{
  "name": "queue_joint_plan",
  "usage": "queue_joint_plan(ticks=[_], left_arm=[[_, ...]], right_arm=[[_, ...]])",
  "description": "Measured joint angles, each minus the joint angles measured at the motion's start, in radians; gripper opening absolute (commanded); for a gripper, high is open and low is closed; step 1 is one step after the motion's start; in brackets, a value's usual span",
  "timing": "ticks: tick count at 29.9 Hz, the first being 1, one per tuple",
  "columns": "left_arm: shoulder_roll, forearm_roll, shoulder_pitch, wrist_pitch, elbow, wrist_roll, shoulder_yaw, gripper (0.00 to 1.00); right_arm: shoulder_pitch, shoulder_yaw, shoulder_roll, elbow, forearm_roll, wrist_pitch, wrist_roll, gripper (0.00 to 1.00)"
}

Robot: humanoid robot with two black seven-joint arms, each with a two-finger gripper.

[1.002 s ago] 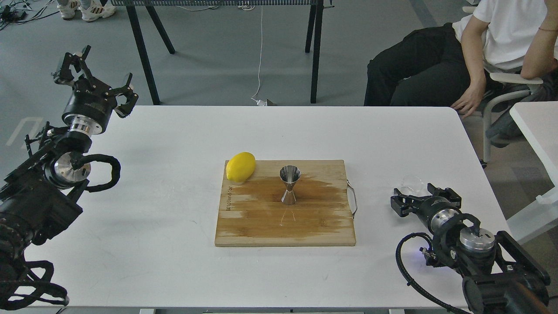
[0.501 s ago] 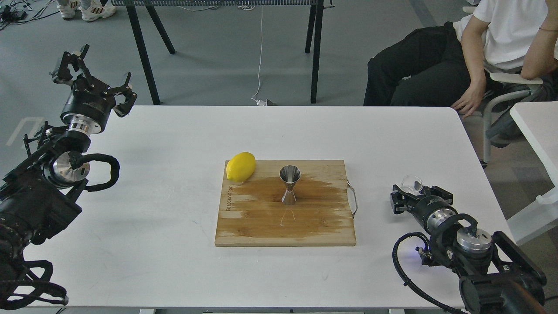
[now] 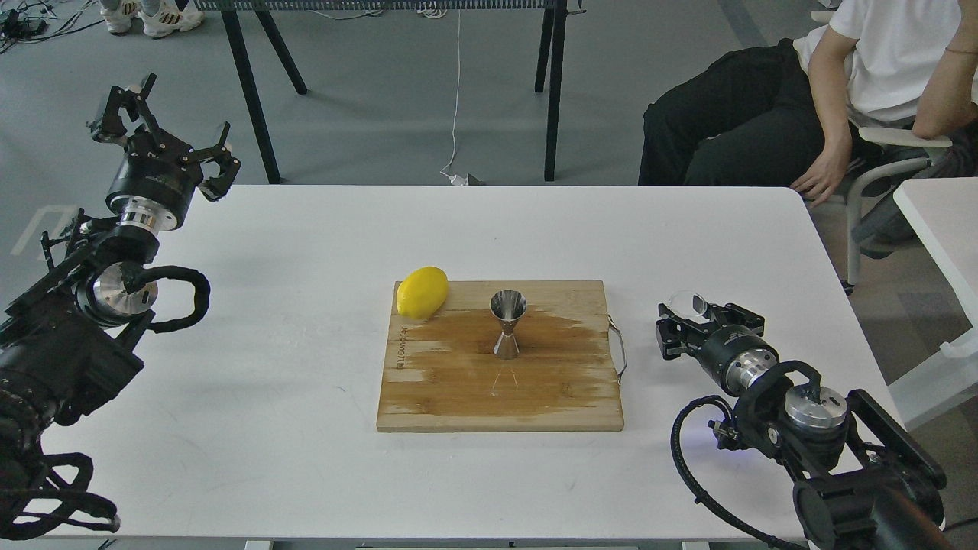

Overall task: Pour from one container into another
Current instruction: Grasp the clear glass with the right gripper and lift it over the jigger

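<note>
The tiny clear glass cup [image 3: 688, 303] is off the table at the right, and my right gripper [image 3: 697, 319] is shut on it, a little right of the board's metal handle. The steel hourglass jigger [image 3: 507, 324] stands upright in the middle of the wooden board [image 3: 458, 397], well left of the cup. My left gripper [image 3: 164, 131] is raised over the table's far left corner, open, with nothing between its fingers.
A yellow lemon [image 3: 422, 292] lies on the board's far left corner. The board has a dark wet patch around the jigger. A seated person [image 3: 772, 107] is beyond the table's far right corner. Another white table [image 3: 940, 221] stands at the right.
My right gripper has closed in on the glass cup and carried it left and slightly up, toward the board. The left gripper has held still.
</note>
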Motion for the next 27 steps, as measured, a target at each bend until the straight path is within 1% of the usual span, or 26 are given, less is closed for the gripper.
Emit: queue_joint_plan(ticks=[4,6,8,16,21,24,27], left_arm=[[0.001,0.000,0.000,0.000,0.000,0.000,0.000,1.00],[0.001,0.000,0.000,0.000,0.000,-0.001,-0.001,1.00],[0.001,0.000,0.000,0.000,0.000,-0.001,-0.001,1.00],[0.004,0.000,0.001,0.000,0.000,-0.001,-0.001,1.00],[0.004,0.000,0.001,0.000,0.000,-0.002,-0.001,1.00],[0.004,0.000,0.001,0.000,0.000,-0.002,-0.003,1.00],[0.008,0.000,0.001,0.000,0.000,-0.002,-0.003,1.00]], right_arm=[[-0.001,-0.008,-0.020,0.106,-0.001,-0.063,0.005,0.39],[0.004,-0.008,-0.021,0.130,-0.001,-0.090,0.007,0.36],[0.007,-0.008,-0.021,0.150,-0.001,-0.105,0.008,0.36],[0.011,-0.047,-0.020,0.243,-0.037,-0.111,0.008,0.36],[0.011,-0.101,-0.032,0.339,-0.062,-0.108,0.008,0.36],[0.011,-0.139,-0.039,0.404,-0.119,-0.107,0.006,0.36],[0.022,-0.188,-0.039,0.437,-0.194,-0.108,0.005,0.36]])
